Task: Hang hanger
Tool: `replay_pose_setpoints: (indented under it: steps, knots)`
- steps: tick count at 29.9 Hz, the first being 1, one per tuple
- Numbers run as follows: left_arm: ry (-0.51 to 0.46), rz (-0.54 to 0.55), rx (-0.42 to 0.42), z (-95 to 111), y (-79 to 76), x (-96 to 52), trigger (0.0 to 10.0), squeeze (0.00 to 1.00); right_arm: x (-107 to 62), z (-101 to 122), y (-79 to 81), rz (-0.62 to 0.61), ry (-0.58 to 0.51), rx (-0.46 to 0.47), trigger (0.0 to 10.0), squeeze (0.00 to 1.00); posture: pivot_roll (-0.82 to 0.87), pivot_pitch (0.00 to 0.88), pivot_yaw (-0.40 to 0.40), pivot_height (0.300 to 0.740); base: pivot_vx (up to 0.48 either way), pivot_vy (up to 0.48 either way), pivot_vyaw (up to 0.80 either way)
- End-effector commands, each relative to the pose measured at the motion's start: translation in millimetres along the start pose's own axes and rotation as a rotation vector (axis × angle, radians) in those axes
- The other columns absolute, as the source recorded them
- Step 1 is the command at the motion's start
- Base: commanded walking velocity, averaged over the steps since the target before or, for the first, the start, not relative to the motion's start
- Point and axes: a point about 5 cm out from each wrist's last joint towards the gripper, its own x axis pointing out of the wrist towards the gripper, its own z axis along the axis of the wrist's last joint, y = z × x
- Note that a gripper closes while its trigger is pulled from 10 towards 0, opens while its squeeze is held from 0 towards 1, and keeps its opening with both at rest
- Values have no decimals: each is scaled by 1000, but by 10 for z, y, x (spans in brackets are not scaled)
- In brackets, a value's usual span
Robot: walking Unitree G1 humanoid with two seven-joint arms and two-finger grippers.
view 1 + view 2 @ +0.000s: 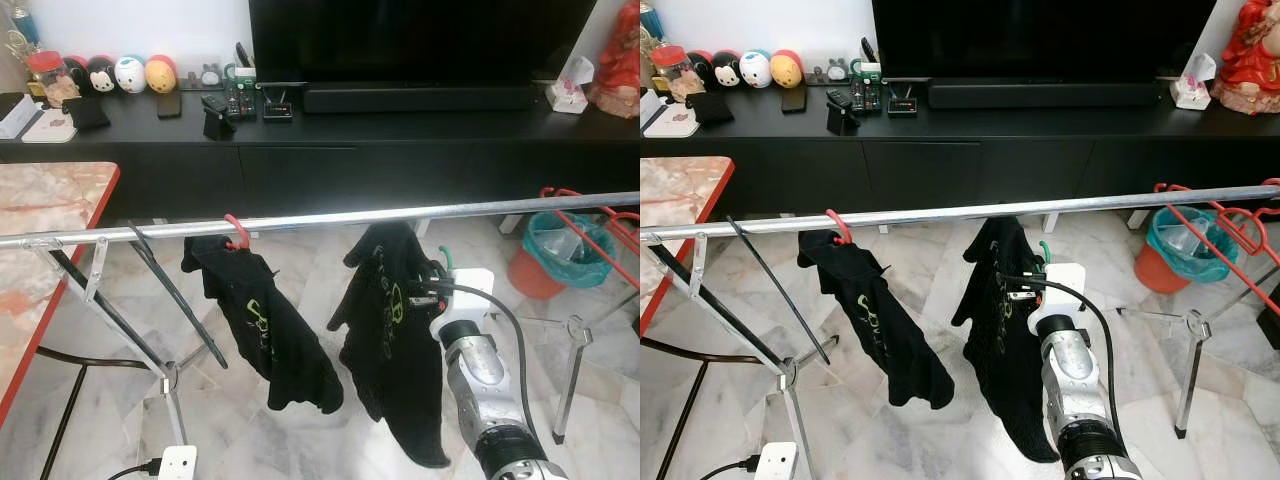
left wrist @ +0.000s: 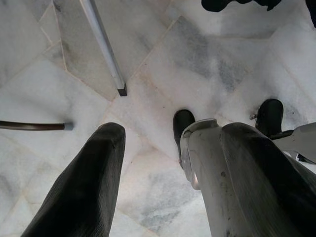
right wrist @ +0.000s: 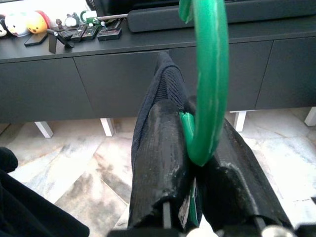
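A silver clothes rail (image 1: 330, 218) runs across in front of me. A red hanger (image 1: 235, 232) is hooked on it and carries a black garment (image 1: 265, 335). My right gripper (image 1: 425, 290) is just below the rail, shut on the neck of a green hanger (image 3: 205, 98). The green hook (image 1: 447, 262) points up and stays under the rail, not touching it. A second black garment (image 1: 385, 340) droops from the green hanger. My left gripper (image 2: 153, 143) hangs idle over the marble floor, fingers apart and nothing between them.
A red-edged marble table (image 1: 40, 230) stands at the left. Behind the rail is a black TV cabinet (image 1: 350, 150). Red hangers (image 1: 600, 225) and an orange bin (image 1: 560, 250) are at the right end. The rack's legs (image 1: 100, 300) and a power strip (image 1: 170, 462) lie low left.
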Motion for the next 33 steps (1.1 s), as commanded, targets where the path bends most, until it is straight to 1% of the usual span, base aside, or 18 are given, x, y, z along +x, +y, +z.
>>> replay_pose_setpoints:
  steps: [1,6,7,17,33]
  knots:
    - [26,1,-11,-88,8,-21,10000,0,56,134,-22,-10,-63,-5,10000,0,12,56,-8,740,-262,0,0]
    - [25,-1,-9,-87,10,-21,10000,0,78,164,-31,-12,-71,-6,10000,0,12,56,-8,740,-266,0,0]
    - [25,-2,-8,-86,11,-21,10000,0,80,168,-33,-14,-72,-6,10000,0,2,43,-5,740,-281,0,0]
    - [23,-2,0,-79,8,-19,10000,0,75,158,-34,-18,-71,-4,10000,0,1,30,0,740,-307,0,0]
    - [26,-1,4,-94,17,-24,10000,0,77,156,-34,-23,-70,0,10000,0,1,32,2,740,-310,0,0]
